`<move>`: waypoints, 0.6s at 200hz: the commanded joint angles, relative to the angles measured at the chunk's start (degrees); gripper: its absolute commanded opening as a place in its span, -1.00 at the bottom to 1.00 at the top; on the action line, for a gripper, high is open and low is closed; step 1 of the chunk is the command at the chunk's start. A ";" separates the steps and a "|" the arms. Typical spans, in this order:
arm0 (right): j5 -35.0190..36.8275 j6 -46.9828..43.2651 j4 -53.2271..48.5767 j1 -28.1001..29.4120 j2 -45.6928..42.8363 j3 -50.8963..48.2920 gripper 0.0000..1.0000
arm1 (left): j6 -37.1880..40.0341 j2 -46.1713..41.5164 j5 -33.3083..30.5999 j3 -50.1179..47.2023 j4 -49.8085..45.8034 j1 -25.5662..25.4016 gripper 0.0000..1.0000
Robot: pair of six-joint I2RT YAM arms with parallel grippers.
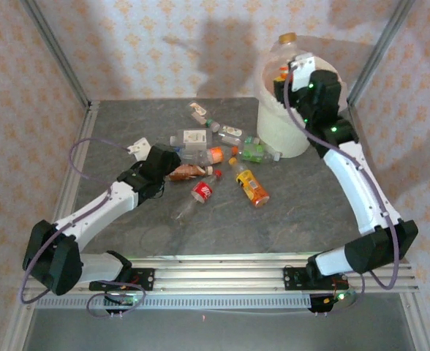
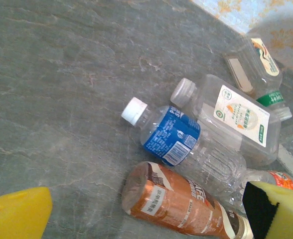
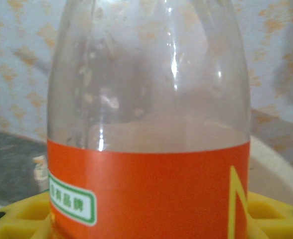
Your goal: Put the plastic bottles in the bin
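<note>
Bottle [image 3: 149, 124], orange label: clamped in right gripper [image 1: 294, 73] over bin [image 1: 281, 135] | left gripper [image 2: 146, 213]: jaws wide apart, empty

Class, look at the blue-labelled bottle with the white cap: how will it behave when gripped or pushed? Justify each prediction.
The blue-labelled bottle looks empty, so probably light and easily shoved. Lying on its round side, it may roll, though the brown-labelled bottle beside it might block it. Its thin clear wall would likely dent when squeezed.
</note>
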 commanded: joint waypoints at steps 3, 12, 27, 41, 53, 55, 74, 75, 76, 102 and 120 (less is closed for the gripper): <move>-12.84 -5.35 -5.26 -5.11 3.26 4.18 -0.23 | -1.79 -2.68 -4.07 -2.02 -0.81 0.46 1.00; -16.36 -7.65 -7.05 -7.17 4.56 6.01 -0.20 | -1.79 -3.44 -4.17 -2.29 -1.29 0.47 1.00; -21.81 -11.87 -14.03 -10.07 7.12 11.04 -0.16 | -1.56 -4.64 -4.96 -2.47 -2.85 0.48 1.00; -25.82 -16.10 -21.82 -12.48 10.18 16.79 -0.13 | -1.54 -6.06 -5.90 -2.83 -4.27 0.46 1.00; -28.50 -19.29 -28.36 -14.34 13.06 22.52 -0.12 | -1.59 -7.49 -6.16 -3.55 -4.81 0.46 1.00; -28.93 -19.78 -29.48 -14.62 13.57 23.27 -0.11 | -1.48 -7.82 -6.07 -3.68 -4.79 0.46 1.00; -33.76 -28.41 -41.67 -17.20 19.00 32.55 0.07 | -0.94 -10.57 -5.91 -5.47 -4.45 0.47 1.00; -33.80 -28.58 -42.28 -17.34 19.31 33.04 0.08 | -0.93 -10.76 -5.87 -5.61 -4.44 0.46 1.00; -33.82 -28.97 -42.85 -17.46 19.65 33.51 0.08 | -0.96 -10.94 -5.86 -5.63 -4.44 0.46 1.00; -35.18 -33.38 -53.74 -19.22 26.34 45.08 0.13 | -1.76 -15.30 -7.35 -7.72 -5.74 0.47 1.00; -35.95 -35.63 -56.71 -19.76 29.57 49.30 0.16 | -1.79 -18.58 -8.47 -8.90 -6.50 0.47 1.00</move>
